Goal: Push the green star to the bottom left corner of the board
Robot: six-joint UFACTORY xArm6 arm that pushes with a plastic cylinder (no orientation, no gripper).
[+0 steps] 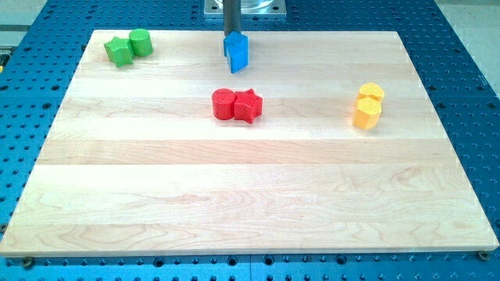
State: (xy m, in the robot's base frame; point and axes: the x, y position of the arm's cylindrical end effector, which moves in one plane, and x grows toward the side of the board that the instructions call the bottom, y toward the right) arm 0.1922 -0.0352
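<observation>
risk: tip point(232, 34), no claw to judge, sits behind blue block point(236, 51), far right of green star point(119, 51), which touches green cylinder point(141, 42) and may drag it.

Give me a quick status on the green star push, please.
My tip at top centre, behind blue block. Green star top left, touching green cylinder. Nothing in the way.

A pale wooden board point(250, 195) made of glued planks with visible grain fills most of the view. It lies on a blue metal table top point(469, 86) dotted with a regular grid of small holes, which shows along every edge. Even, bright light falls over both, casting only faint shadows.
</observation>
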